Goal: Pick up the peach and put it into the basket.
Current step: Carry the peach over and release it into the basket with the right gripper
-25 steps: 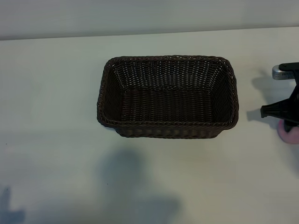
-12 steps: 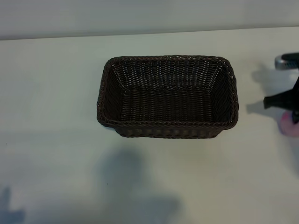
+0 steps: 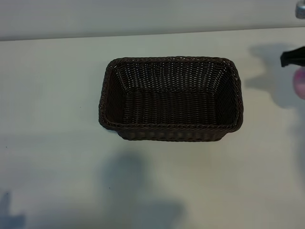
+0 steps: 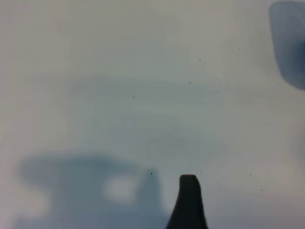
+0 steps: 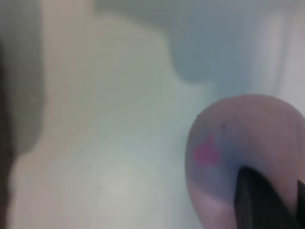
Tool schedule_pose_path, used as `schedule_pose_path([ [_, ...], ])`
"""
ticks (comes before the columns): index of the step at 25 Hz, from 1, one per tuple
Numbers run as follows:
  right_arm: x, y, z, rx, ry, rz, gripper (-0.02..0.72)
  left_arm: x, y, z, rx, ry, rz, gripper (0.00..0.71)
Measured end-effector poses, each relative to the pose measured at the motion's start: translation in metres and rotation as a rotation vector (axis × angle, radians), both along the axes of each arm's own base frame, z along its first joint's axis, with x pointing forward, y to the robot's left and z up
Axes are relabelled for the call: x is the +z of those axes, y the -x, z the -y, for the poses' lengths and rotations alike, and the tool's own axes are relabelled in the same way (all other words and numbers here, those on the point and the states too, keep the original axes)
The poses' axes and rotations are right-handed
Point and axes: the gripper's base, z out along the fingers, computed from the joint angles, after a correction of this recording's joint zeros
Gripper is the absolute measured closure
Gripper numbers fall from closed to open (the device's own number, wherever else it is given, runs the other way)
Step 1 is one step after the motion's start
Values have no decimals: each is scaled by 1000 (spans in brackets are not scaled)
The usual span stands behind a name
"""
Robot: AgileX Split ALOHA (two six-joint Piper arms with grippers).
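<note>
The dark-brown wicker basket stands in the middle of the white table with nothing in it. At the far right edge of the exterior view my right gripper is shut on the pale-pink peach, held above the table to the right of the basket. In the right wrist view the peach fills the corner, with one dark finger pressed on it. Of my left gripper only one dark fingertip shows, over bare table with nothing near it; that arm is out of the exterior view.
The table's far edge runs behind the basket. Arm shadows fall on the table in front of the basket. Bare table lies to the basket's left and front.
My right gripper has closed on the peach and risen with it, moving up the right edge of the exterior view. The basket and the left arm have not moved.
</note>
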Motion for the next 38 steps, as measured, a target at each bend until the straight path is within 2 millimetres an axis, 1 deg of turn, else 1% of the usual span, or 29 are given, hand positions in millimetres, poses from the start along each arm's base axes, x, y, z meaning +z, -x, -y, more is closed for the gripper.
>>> schedule_pose_path([
  [2,8,-2,-11,57,-37,9,663,0,0,0,0,0,0,117],
  [5,19,-4,-37,136,-88,40,663,0,0,0,0,0,0,117],
  [10,36,-4,-80,258,-109,93,664,0,0,0,0,0,0,117],
  [12,40,-5,-92,291,-114,107,664,0,0,0,0,0,0,117],
  [14,40,-11,-105,322,-116,109,664,0,0,0,0,0,0,117],
  [19,23,-30,-133,382,-111,72,664,0,0,0,0,0,0,117],
  [22,7,-40,-150,416,-106,38,664,0,0,0,0,0,0,117],
  [25,-11,-47,-163,438,-100,6,664,0,0,0,0,0,0,117],
  [29,-35,-52,-173,462,-89,-38,664,0,0,0,0,0,0,117],
  [31,-42,-54,-175,469,-86,-50,664,0,0,0,0,0,0,117],
  [34,-46,-55,-176,473,-85,-59,663,0,0,0,0,0,0,117],
  [38,-46,-55,-176,478,-84,-60,656,0,0,0,0,0,0,117],
])
